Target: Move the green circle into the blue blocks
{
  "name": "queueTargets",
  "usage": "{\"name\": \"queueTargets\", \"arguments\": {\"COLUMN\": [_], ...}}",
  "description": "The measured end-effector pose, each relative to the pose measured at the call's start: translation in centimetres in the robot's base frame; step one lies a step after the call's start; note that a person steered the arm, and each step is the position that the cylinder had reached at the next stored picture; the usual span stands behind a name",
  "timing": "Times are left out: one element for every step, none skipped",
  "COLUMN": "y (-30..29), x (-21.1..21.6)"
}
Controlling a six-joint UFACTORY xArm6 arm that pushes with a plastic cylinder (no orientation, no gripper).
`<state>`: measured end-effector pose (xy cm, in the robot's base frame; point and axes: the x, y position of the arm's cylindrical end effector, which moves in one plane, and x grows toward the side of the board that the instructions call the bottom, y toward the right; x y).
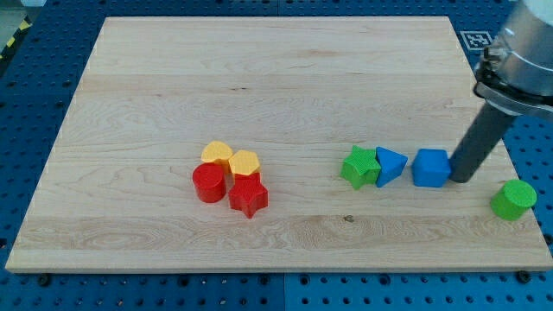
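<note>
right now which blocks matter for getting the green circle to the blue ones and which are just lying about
Part of the job:
green circle
blue triangle
blue cube
my tip, beside the blue cube's right

Lying about:
green star
red circle
red star
two yellow blocks

Count on the board (130, 104), grouped relative to the blue cube (431, 168): two blue blocks (cube plus triangle (390, 164) on its left), two green (star (359, 166) further left, circle (514, 199) to its right), two yellow (217, 154) (244, 162) and two red (208, 183) (249, 196) far left.
</note>
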<state>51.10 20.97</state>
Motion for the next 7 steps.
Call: {"name": "queueTargets", "arguments": {"y": [-2.2,-2.3,-2.3,-0.3,7.2,13.2,13.4], "x": [-0.5,-1.0,-1.0,-2.6,-3.4,-2.0,1.7]}}
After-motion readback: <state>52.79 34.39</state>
